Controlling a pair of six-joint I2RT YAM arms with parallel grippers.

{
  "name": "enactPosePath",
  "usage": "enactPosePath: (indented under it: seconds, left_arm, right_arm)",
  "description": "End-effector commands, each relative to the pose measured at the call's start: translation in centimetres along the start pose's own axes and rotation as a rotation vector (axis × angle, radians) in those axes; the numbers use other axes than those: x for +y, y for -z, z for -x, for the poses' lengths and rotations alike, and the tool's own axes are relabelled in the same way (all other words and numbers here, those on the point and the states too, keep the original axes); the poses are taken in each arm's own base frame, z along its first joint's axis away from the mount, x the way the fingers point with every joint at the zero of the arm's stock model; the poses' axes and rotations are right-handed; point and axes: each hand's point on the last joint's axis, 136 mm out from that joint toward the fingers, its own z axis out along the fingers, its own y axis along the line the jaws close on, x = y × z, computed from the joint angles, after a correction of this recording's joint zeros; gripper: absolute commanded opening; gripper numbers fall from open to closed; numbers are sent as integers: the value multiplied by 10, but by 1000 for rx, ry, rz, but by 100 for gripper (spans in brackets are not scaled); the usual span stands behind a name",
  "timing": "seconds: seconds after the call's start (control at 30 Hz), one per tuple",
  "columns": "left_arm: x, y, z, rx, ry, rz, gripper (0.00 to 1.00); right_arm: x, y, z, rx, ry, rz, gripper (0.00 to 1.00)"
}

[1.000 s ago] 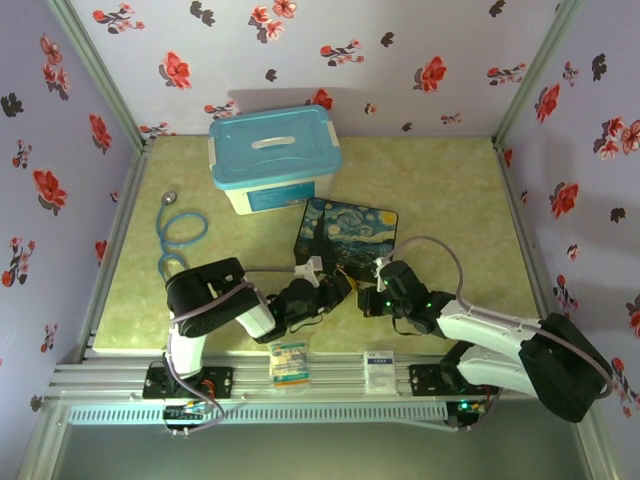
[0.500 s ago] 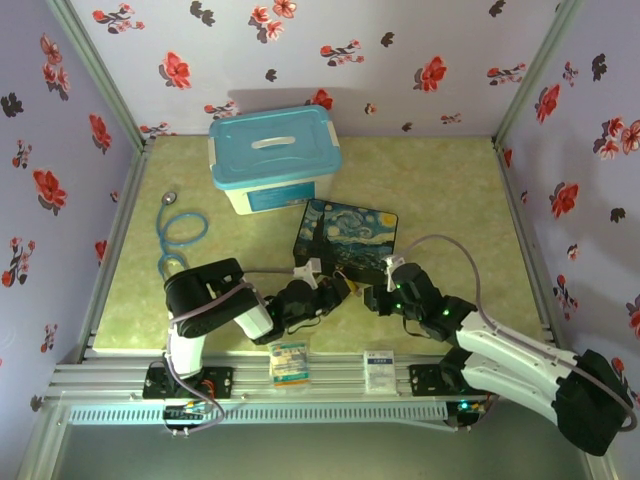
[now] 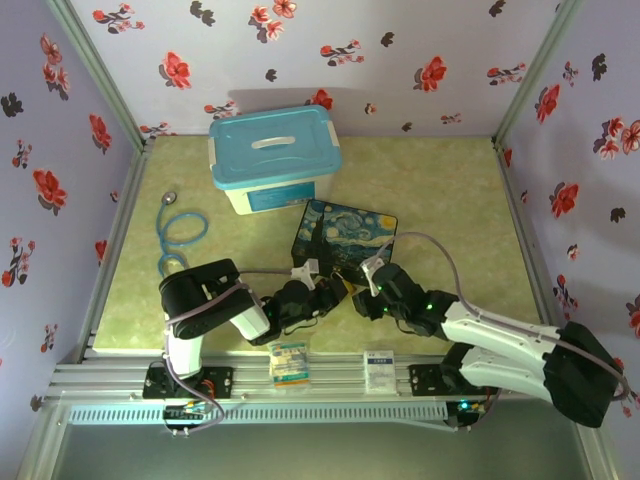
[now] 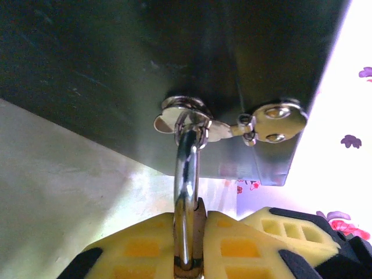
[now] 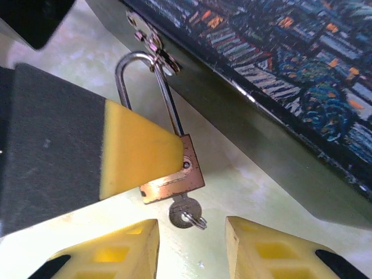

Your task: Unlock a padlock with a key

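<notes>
The padlock (image 5: 179,175) hangs by its shackle (image 4: 186,186) from a small hasp (image 4: 185,115) on the near wall of the box (image 3: 345,232), low over the table (image 3: 450,190). The left gripper (image 4: 190,250) is pinched on it: in the left wrist view its two yellow fingers are pressed together on the shackle, and in the right wrist view one of them covers part of the lock body.

The key (image 5: 184,213) sits in the bottom of the padlock, its rounded head hanging free. It lies just ahead of the right gripper (image 5: 192,247), in line with the gap between the spread fingers, which touch neither key nor lock.

The lock body is flat, squarish brass with a scuffed, coppery face; the shackle is a thin, polished silver loop, long and narrow. The key is dull grey metal with a small wire ring through its head. The fingers are yellow and ribbed with square pockets. The box has dark, smooth walls and a painted lid of swirling blues — the table is pale, mottled green.
</notes>
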Motion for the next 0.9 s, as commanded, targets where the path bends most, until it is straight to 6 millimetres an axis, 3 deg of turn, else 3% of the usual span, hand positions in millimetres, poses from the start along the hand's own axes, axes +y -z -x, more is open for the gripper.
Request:
enactPosePath:
  seconds: [0.0, 0.27, 0.43, 0.53, 0.77, 0.87]
  left_arm:
    - [-25, 5, 2, 7, -4, -81, 0]
    - [-30, 6, 0, 23, 10, -96, 0]
    - [-44, 10, -2, 36, 21, -130, 0]
    - [-41, 14, 2, 21, 21, -123, 0]
    - [-36, 10, -1, 34, 28, -110, 0]
    - [-37, 9, -1, 35, 28, -112, 0]
  right_arm:
    - [3, -2, 12, -22, 103, -55, 36]
    - [11, -17, 14, -15, 270, -170, 36]
    - [10, -30, 20, -21, 345, -256, 23]
    - [16, -35, 21, -33, 340, -235, 20]
    - [24, -33, 21, -87, 276, -164, 19]
    - [16, -27, 22, -104, 280, -209, 19]
